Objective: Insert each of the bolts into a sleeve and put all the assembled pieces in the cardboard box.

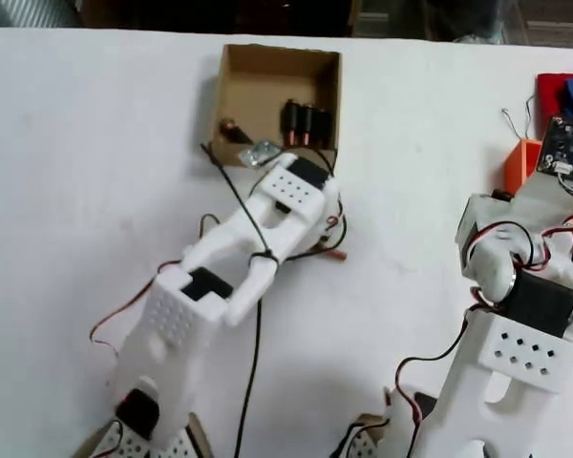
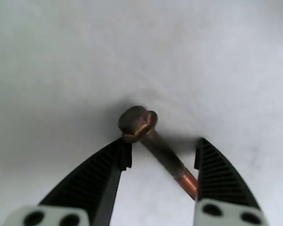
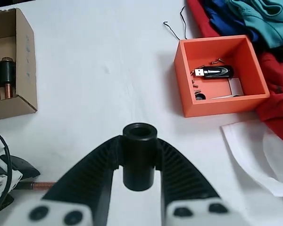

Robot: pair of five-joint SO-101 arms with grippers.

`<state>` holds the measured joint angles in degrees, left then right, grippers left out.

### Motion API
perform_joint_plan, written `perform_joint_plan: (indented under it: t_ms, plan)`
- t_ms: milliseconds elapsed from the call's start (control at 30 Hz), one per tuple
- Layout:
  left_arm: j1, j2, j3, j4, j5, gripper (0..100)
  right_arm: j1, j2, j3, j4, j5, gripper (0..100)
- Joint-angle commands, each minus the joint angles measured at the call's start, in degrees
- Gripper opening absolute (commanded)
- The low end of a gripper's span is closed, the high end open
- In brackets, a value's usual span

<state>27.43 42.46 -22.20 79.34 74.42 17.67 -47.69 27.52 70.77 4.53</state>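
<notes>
A copper bolt [image 2: 137,123] lies on the white table [image 1: 95,172], with my left gripper [image 2: 162,148] low over it. The jaws are open and stand one on each side of its shaft. The bolt's tip [image 1: 340,255] pokes out beside the left arm [image 1: 220,267] just below the cardboard box [image 1: 231,86]. My right gripper [image 3: 139,162] is shut on a black sleeve [image 3: 139,155], held upright with its bore facing the camera. Black-sleeved assembled pieces [image 1: 306,122] lie in the box, and two of them [image 3: 1,75] also appear in the right wrist view.
An orange box [image 3: 217,101] holding a USB stick [image 3: 214,72] and small screws sits right of the arms. Coloured clothes [image 3: 254,19] and a white sheet [image 3: 254,150] lie beside it. A circuit board [image 1: 568,143] sits at the far right. Cables trail along the left arm.
</notes>
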Motion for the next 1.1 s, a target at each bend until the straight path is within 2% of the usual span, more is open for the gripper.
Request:
perform_joint_plan:
  t_ms: [0,100,233,300,367,433,600,633,733,900,1000,1067]
  plan:
    - [-1.58,0.62,0.04,0.26,-0.7,18,-0.22,-1.36,-0.79,-0.92,0.44,2.3]
    - [-1.41,0.62,0.04,0.26,-4.57,3,-0.22,-1.19,-0.79,-1.01,0.44,2.3]
    - [-2.73,0.53,-0.04,0.62,-6.07,4,-0.22,-1.01,-0.79,-1.19,0.44,2.3]
    - [-4.57,-0.09,-1.01,1.14,-9.85,3,-0.22,-1.01,-0.79,-1.19,0.44,2.3]
    - [-6.86,-1.49,-3.65,3.08,-16.26,3,-0.22,-1.01,-0.79,-1.19,0.44,2.3]
    - [-8.7,-3.52,-7.69,6.77,-25.85,3,-0.22,-1.01,-0.79,-1.19,0.44,2.3]
    - [-13.98,-6.24,-15.16,20.84,-63.91,3,-0.4,-0.92,-0.88,-1.36,0.44,2.3]
    - [-15.21,-6.15,-14.9,22.07,-69.27,3,-0.92,-0.92,-0.88,-1.36,0.44,2.3]
    - [-20.66,-5.1,-12.0,21.98,-77.45,3,-3.3,-0.92,-0.7,-1.36,0.35,2.3]
    - [-29.1,-1.41,-9.89,15.91,-88.0,3,-7.78,-0.92,-0.88,-1.98,-0.18,2.3]
    - [-32.18,0.09,-9.89,11.43,-91.25,5,-9.71,-0.92,-0.88,-2.15,-0.18,2.3]
    - [-33.41,0.62,-9.89,9.93,-91.43,11,-10.68,-0.92,-0.88,-2.15,-0.18,2.3]
